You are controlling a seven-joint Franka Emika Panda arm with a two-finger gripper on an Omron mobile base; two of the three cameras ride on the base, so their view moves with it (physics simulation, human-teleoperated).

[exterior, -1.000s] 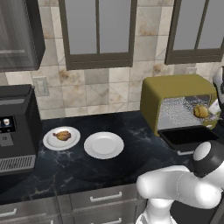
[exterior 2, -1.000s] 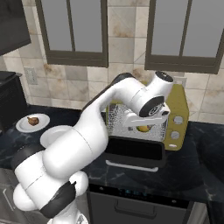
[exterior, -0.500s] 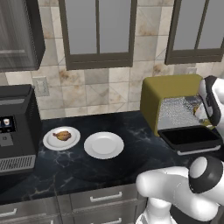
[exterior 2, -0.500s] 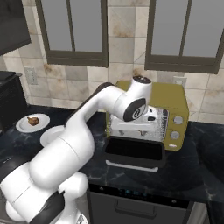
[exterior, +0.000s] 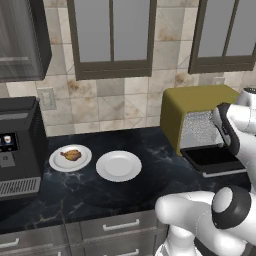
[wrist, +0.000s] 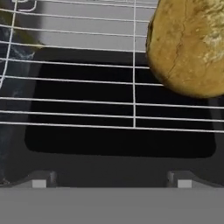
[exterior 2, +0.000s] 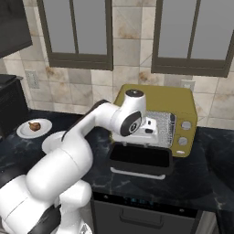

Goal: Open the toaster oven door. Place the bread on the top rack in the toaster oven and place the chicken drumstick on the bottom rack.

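Toaster oven [exterior: 192, 102]: olive-yellow box at the right end of the dark marbled tabletop [exterior: 125, 187], against the tiled wall; two small knobs [exterior 2: 186, 125] on the right of its front.

Toaster oven door [exterior 2: 139, 159]: folded down flat in front of the cavity, dark glass facing up.

Top rack [wrist: 87, 105]: thin grey wire shelf, seen close in the hand view with the dark door glass showing through the wires.

Bread [wrist: 190, 46]: round yellowish-tan roll with a cracked crust, lying on the wires of the top rack at the upper right of the hand view.

Chicken drumstick [exterior: 71, 155]: brown-orange piece on a small white plate [exterior: 82, 161] at the left of the tabletop, just beside the black coffee machine [exterior: 17, 145].

Second white plate [exterior: 119, 166]: bare, just right of the drumstick's plate.

Fingers: two small grey tips [wrist: 41, 180] at the bottom of the hand view, spread wide and released, grasping nothing, apart from the bread; the hand sits at the oven mouth above the door.
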